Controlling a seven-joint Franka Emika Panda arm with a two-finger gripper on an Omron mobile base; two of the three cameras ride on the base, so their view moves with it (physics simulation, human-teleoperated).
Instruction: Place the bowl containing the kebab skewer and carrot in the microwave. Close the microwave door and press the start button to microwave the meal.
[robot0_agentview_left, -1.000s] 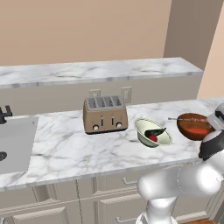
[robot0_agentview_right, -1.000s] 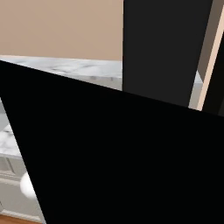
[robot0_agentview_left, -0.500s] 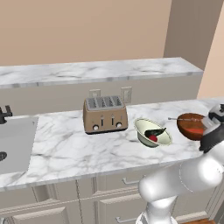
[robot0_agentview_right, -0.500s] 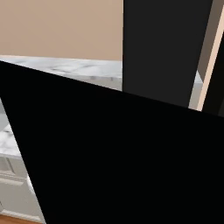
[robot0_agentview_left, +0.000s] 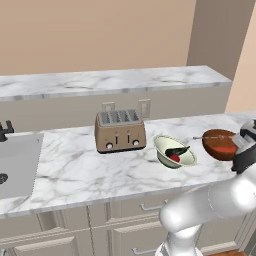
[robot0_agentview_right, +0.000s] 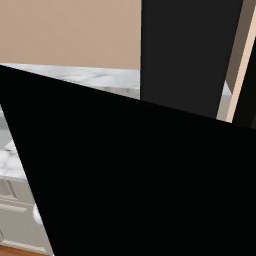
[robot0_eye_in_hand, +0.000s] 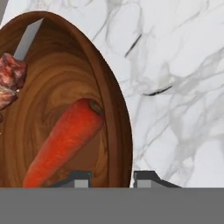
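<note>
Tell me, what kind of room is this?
It looks like a kitchen: a white marble counter holds a tan metal four-slot toaster, a grey sink is set in its left end, and pale cabinet drawers sit underneath.

The bowl (robot0_eye_in_hand: 65, 87) looks like glossy grained wood; the carrot (robot0_eye_in_hand: 65, 140) is smooth with a slight sheen; the kebab skewer (robot0_eye_in_hand: 13, 74) carries rough meat; the counter (robot0_agentview_left: 80, 165) is polished marble; the toaster (robot0_agentview_left: 120, 131) is brushed metal.

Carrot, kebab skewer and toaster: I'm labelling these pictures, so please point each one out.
carrot (robot0_eye_in_hand: 65, 138): hand view, mid-length of its orange body.
kebab skewer (robot0_eye_in_hand: 12, 72): hand view, a brown meat piece.
toaster (robot0_agentview_left: 120, 135): left base view, middle of its front face.
</note>
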